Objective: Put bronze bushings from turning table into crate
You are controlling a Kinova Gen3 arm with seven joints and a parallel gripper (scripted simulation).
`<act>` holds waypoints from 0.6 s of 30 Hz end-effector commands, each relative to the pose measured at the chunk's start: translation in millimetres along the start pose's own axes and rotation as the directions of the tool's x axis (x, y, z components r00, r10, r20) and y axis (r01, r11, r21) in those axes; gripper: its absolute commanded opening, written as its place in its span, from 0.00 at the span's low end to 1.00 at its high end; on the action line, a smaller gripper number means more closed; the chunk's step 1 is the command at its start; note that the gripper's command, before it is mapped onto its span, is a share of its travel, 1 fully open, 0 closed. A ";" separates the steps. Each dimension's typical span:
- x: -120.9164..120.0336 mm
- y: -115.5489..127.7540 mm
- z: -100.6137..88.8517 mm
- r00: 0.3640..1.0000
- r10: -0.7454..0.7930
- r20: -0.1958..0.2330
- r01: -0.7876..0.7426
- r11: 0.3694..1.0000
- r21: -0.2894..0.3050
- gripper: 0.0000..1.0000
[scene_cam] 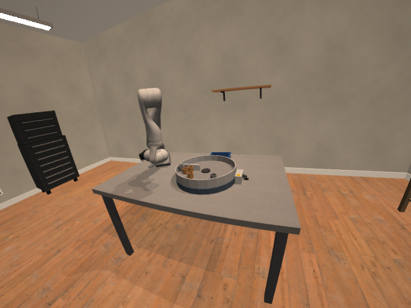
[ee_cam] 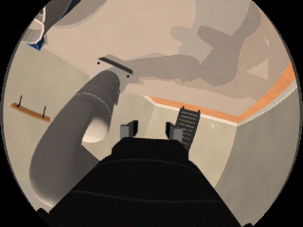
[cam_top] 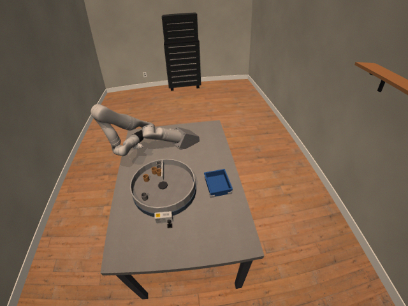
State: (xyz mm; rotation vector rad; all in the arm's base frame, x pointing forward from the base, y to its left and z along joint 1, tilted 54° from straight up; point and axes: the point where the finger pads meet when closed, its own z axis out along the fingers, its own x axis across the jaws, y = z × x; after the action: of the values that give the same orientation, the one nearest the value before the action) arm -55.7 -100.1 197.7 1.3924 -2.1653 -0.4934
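Well, your tool [ee_cam: 150, 129] is spread wide, holding nothing, folded near the arm's base; three bronze bushings [cam_top: 153, 170] stand on the turning table [cam_top: 184, 166], rigid, probably slick, so pinch across the wall

Black drawer cabinet [cam_top: 182, 49] against the wall; wooden wall shelf [scene_cam: 241, 88] on the adjoining wall

bushings [cam_top: 153, 170]: bronze, steel-grey | crate [cam_top: 217, 183]: blue | table [cam_top: 197, 237]: grey | arm [cam_top: 111, 118]: white
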 end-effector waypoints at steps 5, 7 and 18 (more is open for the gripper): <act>-44.7 -12.2 -33.5 0.999 0.005 -0.038 0.000 0.991 0.135 1.00; -44.7 -12.2 -33.5 0.999 0.005 -0.038 0.000 0.991 0.135 1.00; -43.5 -16.6 -33.2 0.999 0.005 -0.038 0.000 0.991 0.135 1.00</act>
State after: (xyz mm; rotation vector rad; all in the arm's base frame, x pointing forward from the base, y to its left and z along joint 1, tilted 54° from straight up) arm -55.7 -100.1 197.7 1.3924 -2.1653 -0.4934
